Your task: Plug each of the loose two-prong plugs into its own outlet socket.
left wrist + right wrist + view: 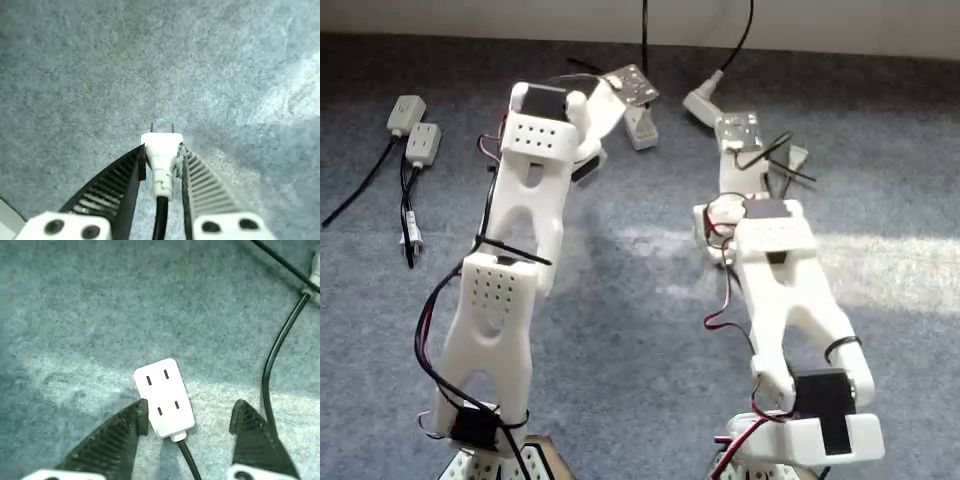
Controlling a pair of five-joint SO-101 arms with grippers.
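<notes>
Grey, short-pile surface (630, 310) carries both white arms in the high view. Two beige outlet blocks (413, 128) with black leads lie side by side near its far left edge, well apart from the arms.

Left wrist view: the left gripper (161, 152) is clamped on a white two-prong plug (161, 142). The plug's long axis runs in line with the fingers, prongs pointing away from the wrist.

Right wrist view: the right gripper (191, 415) is spread wide, astride a white outlet socket (164, 392) lying flat on the surface, slots facing up, cord end toward the wrist.

Plug (160, 165) in left gripper (161, 150), outlet socket (164, 397) between jaws of right gripper (191, 412)
</notes>
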